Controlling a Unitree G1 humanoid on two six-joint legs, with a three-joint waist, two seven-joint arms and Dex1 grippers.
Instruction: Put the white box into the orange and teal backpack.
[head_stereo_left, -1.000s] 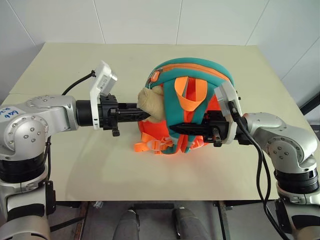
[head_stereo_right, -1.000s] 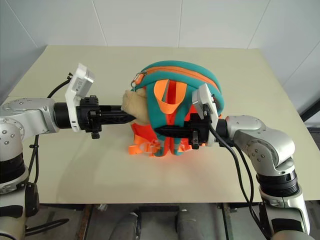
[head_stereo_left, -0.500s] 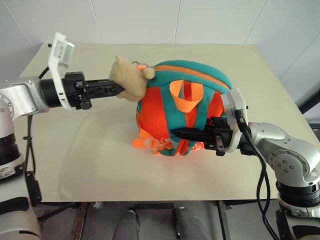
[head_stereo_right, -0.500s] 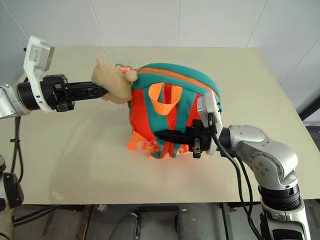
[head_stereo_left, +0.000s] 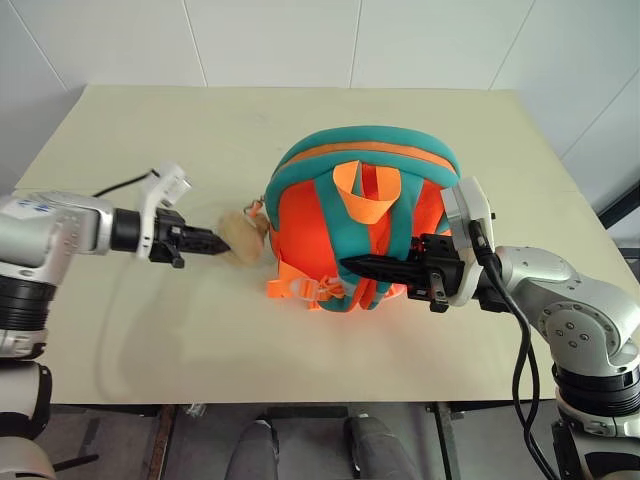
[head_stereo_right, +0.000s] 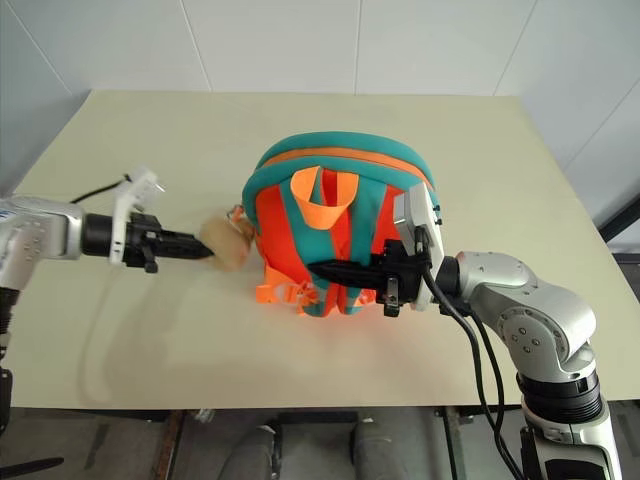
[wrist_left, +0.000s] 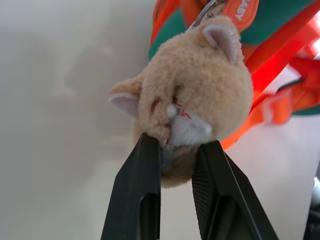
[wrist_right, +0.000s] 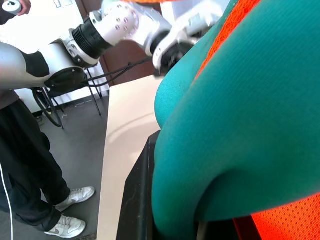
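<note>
Backpack (head_stereo_left: 362, 215) stood on the surface (head_stereo_left: 150, 330), right claw (head_stereo_left: 352, 264) clamped on its teal strap (head_stereo_left: 366, 270), left claw (head_stereo_left: 217, 243) pinching its plush head (wrist_left: 192, 102).

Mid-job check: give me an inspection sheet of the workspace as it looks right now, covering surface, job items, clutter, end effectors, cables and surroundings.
Surface: beige table, bare around the bag.
Job's things: orange and teal backpack stands mid-table, straps facing the robot; its tan plush head hangs out to the left. White box: nothing seen.
Clutter: nothing seen.
End effectors: left end effector shut on the plush head; right end effector shut on a teal strap at the backpack's front.
Cables: a black cable runs along the right arm, another loops behind the left wrist.
Surroundings: white walls behind the table; a person's legs and white shoes beside it in the right wrist view.
</note>
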